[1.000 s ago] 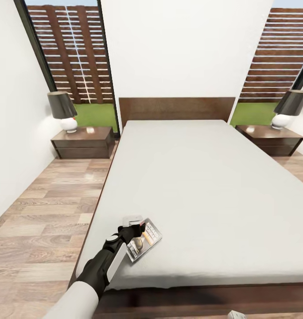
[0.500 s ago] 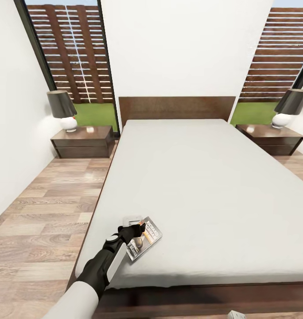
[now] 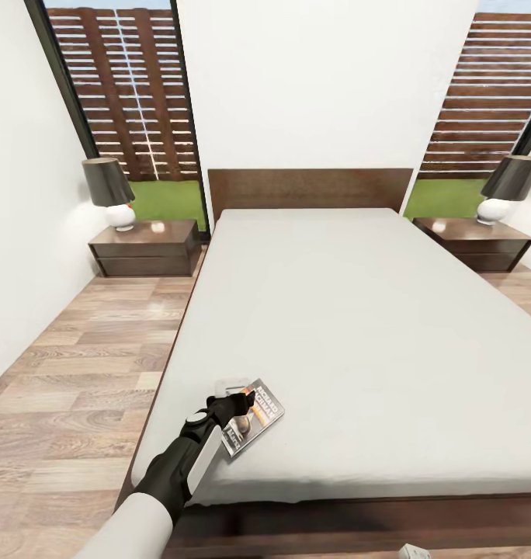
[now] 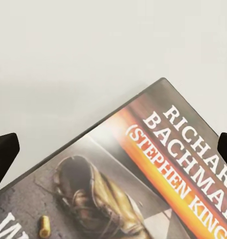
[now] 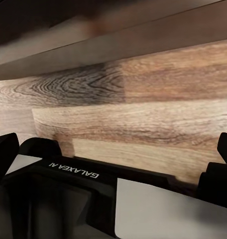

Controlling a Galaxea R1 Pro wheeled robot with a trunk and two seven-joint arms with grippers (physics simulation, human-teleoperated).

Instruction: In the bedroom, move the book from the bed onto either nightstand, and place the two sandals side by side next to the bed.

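Head view: I am looking along a large bed point(image 3: 359, 326) with a pale grey mattress and a dark wooden headboard, filling the middle of the frame. The robot's left arm is reaching in from the lower left, and its black left end effector point(image 3: 236, 405) is hovering over the book point(image 3: 254, 417), which is lying flat on the mattress near the bed's lower left corner. From the left wrist view, the book point(image 4: 143, 184) is lying face up below the camera, showing an orange band with "RICHARD BACHMAN" and a picture of a worn boot. The two dark fingertips point(image 4: 4, 154) are sitting at opposite edges of that frame, spread wide apart with nothing between them but the cover below.

A dark nightstand point(image 3: 145, 247) is standing at the upper left, beside the bed, carrying a lamp point(image 3: 110, 190) with a dark shade. A second nightstand point(image 3: 475, 242) with a matching lamp point(image 3: 508, 186) is standing at the upper right.

In the right wrist view, the right end effector point(image 5: 113, 154) is facing wood-plank floor point(image 5: 143, 114), its fingertips wide apart and holding nothing.
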